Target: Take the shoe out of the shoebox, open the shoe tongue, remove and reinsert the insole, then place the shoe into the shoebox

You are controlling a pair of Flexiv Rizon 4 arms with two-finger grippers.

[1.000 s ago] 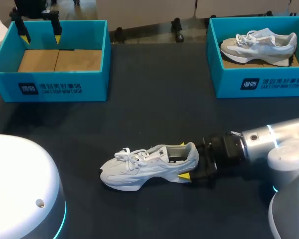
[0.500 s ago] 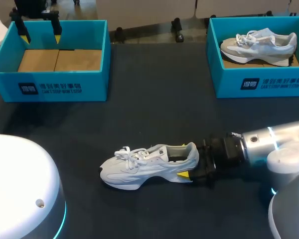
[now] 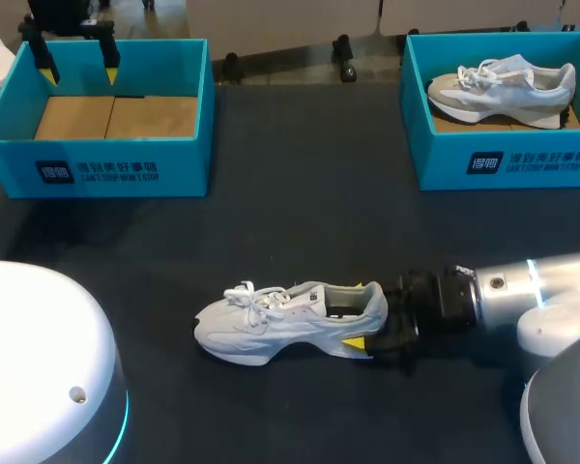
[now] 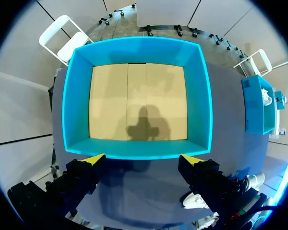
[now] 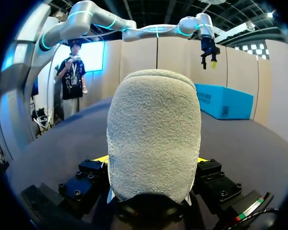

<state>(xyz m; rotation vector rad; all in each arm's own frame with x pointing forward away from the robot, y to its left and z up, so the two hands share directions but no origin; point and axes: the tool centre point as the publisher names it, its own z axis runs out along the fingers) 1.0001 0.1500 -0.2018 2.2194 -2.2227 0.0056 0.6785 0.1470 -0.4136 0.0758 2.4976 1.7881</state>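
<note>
Your right gripper (image 3: 365,315) pinches the shoe (image 3: 271,324) heel from both sides; left gripper (image 3: 77,61) hangs spread above the left shoebox (image 3: 106,169).

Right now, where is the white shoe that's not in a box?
In the head view the white shoe lies on the table, near its front middle, toe pointing left, its heel gripped by the right gripper.

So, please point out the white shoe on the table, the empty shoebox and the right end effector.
white shoe (image 3: 285,324): head view, side of upper.
empty shoebox (image 3: 97,166): head view, front wall.
right end effector (image 3: 360,313): head view, between its fingertips.
</note>
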